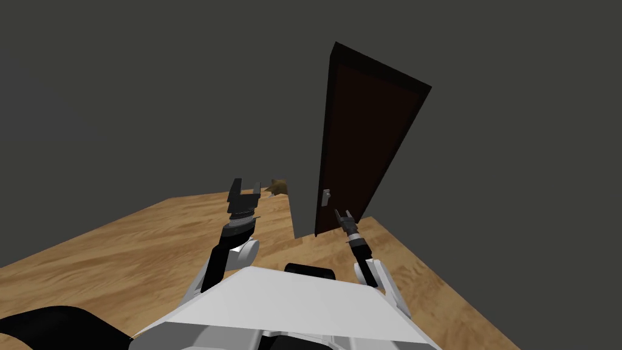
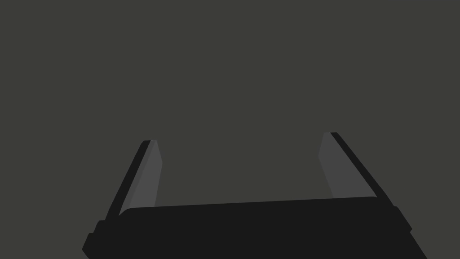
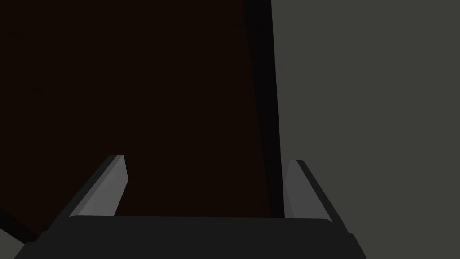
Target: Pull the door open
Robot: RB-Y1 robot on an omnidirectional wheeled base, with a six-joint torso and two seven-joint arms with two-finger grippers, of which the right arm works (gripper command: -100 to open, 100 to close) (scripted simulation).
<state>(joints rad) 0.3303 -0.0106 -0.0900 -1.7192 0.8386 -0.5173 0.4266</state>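
Note:
A dark brown door (image 1: 364,140) stands in the grey wall ahead, with a small light handle plate (image 1: 326,195) low on its left edge. My right gripper (image 1: 343,215) is open, just below and right of that handle, not touching it. In the right wrist view the door panel (image 3: 134,90) and its dark frame edge (image 3: 265,90) lie beyond the open right gripper (image 3: 206,164), nothing between the fingers. My left gripper (image 1: 245,188) is raised to the left and open; in the left wrist view the left gripper (image 2: 240,139) faces a plain grey wall.
Wooden floor (image 1: 121,243) spreads to both sides. A grey wall corner (image 1: 291,212) juts out just left of the door. A small brown object (image 1: 278,188) lies on the floor by that corner, behind the left gripper.

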